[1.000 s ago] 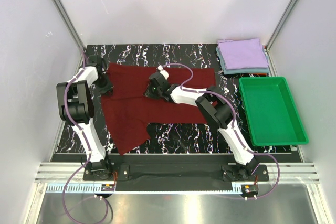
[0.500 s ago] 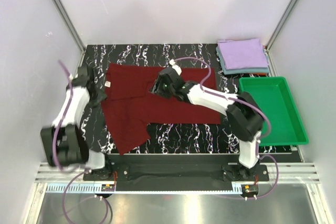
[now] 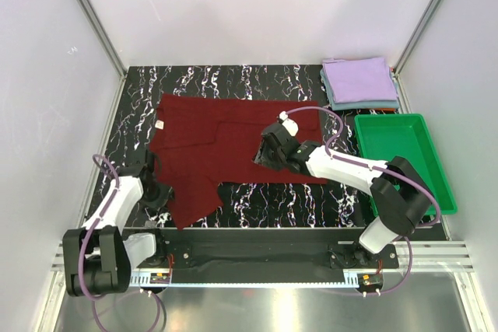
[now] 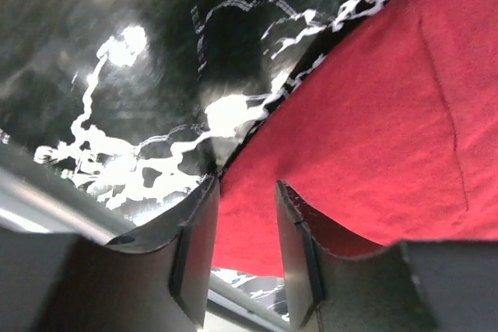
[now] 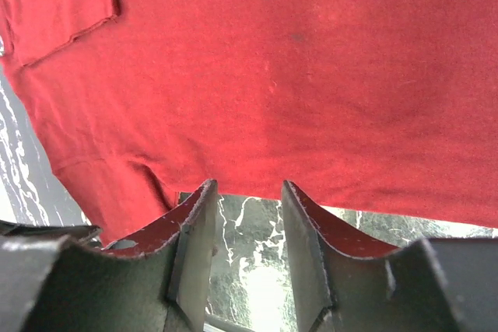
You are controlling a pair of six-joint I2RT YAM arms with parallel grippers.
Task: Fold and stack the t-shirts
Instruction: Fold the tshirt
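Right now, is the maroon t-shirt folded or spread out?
Spread: the maroon t-shirt lies flat across the table, far wider than the folded stack.

The dark maroon t-shirt [image 3: 226,145] lies spread flat and partly folded, left of the green tray [image 3: 405,162]. Behind the tray, a folded lavender t-shirt [image 3: 359,79] rests atop a folded grey-blue t-shirt [image 3: 364,104].
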